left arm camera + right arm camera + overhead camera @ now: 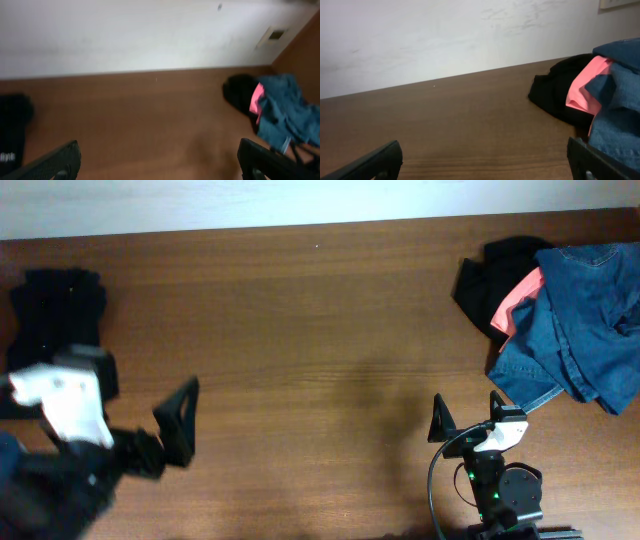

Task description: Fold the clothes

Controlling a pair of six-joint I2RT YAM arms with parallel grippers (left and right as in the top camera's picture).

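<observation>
A heap of clothes lies at the table's back right: blue denim (pixel 580 320) on top, a coral-pink piece (pixel 520 300) and a black piece (pixel 495 270) beneath. A folded black garment (pixel 55 305) rests at the back left; the left wrist view shows white lettering on it (pixel 10 135). My left gripper (pixel 140 392) hovers open near the front left, nothing between its fingers (pixel 160 165). My right gripper (pixel 468 415) stands open and empty at the front right, just short of the denim (pixel 620 105). The pink piece (pixel 587 82) and black piece (pixel 555 95) show beyond it.
Bare brown wooden tabletop (pixel 320 350) stretches between the folded garment and the heap. A white wall (pixel 445 35) runs along the table's far edge. The right arm's base (pixel 500 495) sits at the front edge.
</observation>
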